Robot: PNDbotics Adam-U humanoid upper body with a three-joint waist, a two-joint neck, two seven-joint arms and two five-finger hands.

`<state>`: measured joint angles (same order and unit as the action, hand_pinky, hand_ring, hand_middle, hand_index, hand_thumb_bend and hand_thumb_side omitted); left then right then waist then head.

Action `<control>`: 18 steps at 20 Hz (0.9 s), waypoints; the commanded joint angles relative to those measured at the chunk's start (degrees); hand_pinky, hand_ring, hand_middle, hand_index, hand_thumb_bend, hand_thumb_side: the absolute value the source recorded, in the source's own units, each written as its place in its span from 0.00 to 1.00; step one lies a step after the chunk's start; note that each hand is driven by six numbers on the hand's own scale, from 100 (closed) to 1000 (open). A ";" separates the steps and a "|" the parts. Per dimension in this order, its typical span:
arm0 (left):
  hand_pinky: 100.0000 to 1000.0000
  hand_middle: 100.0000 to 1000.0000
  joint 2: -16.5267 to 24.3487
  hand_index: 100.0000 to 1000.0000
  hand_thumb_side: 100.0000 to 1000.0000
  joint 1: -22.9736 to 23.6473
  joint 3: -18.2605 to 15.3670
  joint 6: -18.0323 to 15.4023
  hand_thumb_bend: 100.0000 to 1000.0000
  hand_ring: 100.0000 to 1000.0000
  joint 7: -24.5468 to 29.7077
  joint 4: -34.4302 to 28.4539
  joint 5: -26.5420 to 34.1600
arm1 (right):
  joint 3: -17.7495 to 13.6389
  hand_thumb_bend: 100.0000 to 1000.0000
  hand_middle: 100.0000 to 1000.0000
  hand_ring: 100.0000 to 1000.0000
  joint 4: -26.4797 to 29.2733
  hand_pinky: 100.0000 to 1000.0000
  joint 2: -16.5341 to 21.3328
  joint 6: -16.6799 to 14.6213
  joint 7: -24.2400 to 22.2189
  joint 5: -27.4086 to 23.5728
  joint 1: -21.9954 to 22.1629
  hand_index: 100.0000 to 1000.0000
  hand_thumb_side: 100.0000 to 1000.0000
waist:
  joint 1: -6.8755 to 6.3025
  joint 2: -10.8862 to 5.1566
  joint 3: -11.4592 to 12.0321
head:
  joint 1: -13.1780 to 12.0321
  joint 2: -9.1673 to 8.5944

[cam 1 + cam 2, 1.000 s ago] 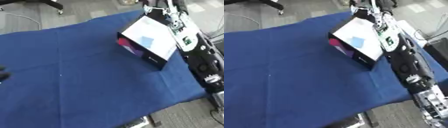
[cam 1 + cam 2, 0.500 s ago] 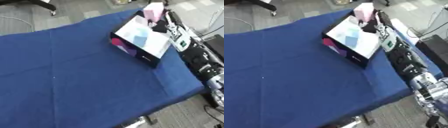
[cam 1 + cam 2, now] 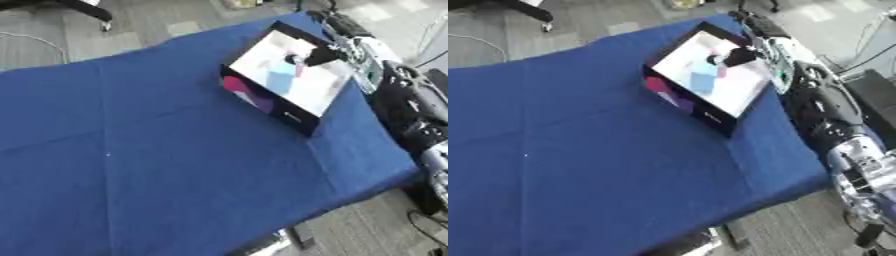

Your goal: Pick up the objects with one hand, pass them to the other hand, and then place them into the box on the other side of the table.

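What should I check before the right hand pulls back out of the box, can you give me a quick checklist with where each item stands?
1. Right hand is over the box opening: ok, it reaches in from the far right rim.
2. Objects are inside the box: ok, pale blue and pink shapes lie on its white floor.
3. Hand has let go of the object: cannot tell, its dark fingers blur against the contents.
4. Box stands fully on the blue table cover: ok, near the far right corner, not overhanging.
5. Left hand is out of the way: cannot tell, it shows in neither view.
6. More objects left to pick: cannot tell, none show on the cover.
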<state>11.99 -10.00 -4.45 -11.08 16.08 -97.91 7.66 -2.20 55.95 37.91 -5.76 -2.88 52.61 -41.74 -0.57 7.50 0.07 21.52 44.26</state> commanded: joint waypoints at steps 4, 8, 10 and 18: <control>0.86 0.72 2.40 0.79 0.60 -1.10 -1.27 0.25 0.82 0.68 -0.92 -1.13 -1.90 | -1.56 0.41 0.79 0.89 20.45 0.86 -1.18 1.10 5.13 -0.47 2.06 1.00 0.27 | 0.44 -1.47 -0.24 | -5.44 -0.15; 0.85 0.71 5.63 0.79 0.59 -2.70 -2.02 1.06 0.81 0.68 -2.65 -1.44 -5.78 | 0.29 0.32 0.78 0.88 38.17 0.87 -7.24 -0.67 7.92 -1.98 6.12 0.98 0.18 | -0.04 -1.26 -0.67 | -14.69 -0.15; 0.85 0.71 8.95 0.79 0.58 -4.26 -2.30 2.25 0.80 0.68 -4.13 -1.45 -8.89 | 2.61 0.28 0.78 0.89 46.08 0.87 -11.16 -3.37 7.32 -2.52 8.69 0.96 0.16 | -0.40 -1.18 -0.90 | -19.52 -0.15; 0.81 0.73 26.01 0.82 0.52 -11.76 -0.84 7.93 0.79 0.70 -9.97 0.53 -28.36 | 12.35 0.14 0.77 0.89 58.41 0.88 -23.56 -15.77 1.44 -6.22 14.94 0.94 0.15 | -0.82 -0.63 -2.14 | -27.07 -0.15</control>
<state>33.50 -20.73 -5.37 -3.98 6.91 -97.26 -17.68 9.02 112.29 15.36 -19.64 -0.69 47.09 -26.22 -0.62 7.55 -2.15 -4.65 44.26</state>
